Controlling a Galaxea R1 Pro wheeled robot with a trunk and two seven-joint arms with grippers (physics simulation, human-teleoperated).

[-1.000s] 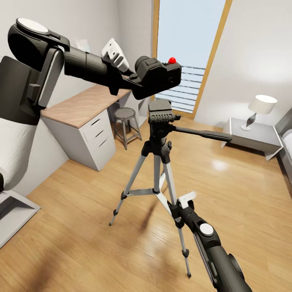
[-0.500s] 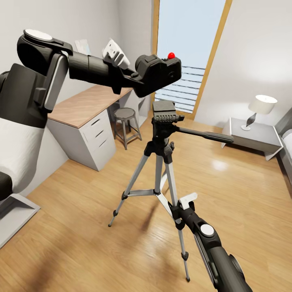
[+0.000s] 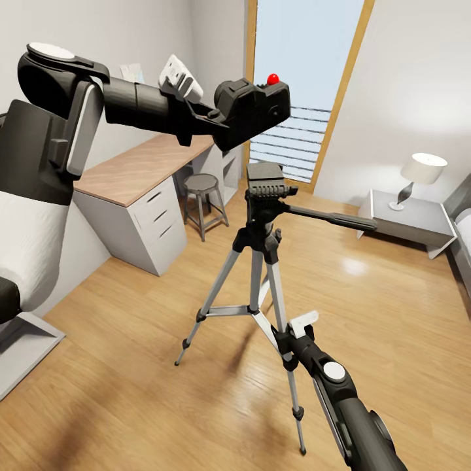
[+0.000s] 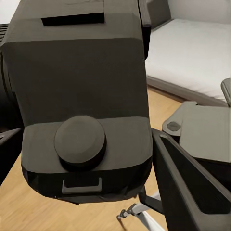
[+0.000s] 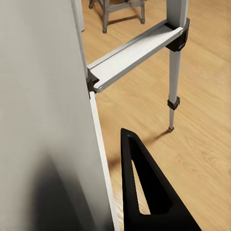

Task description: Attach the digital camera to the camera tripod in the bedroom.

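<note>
overall, the bedroom's light wood floor (image 3: 163, 399) ran to a tall window (image 3: 297, 85) at top centre. the left end effector (image 3: 226, 121) pinched the digital camera (image 3: 255, 108) above the camera tripod (image 3: 261, 216); the right end effector (image 3: 291, 333) pinched a tripod leg at lower centre.

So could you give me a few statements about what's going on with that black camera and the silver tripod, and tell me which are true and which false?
1. The small black digital camera with the red button sits locked on the tripod's head. False: the left gripper holds it in the air above the flat plate.
2. The tall silver-legged camera tripod stands upright on the wood floor. True.
3. The right gripper is at one of the tripod's legs. True.
4. The round grey stool lies tipped over. False: it stands upright by the wooden-topped desk.
</note>
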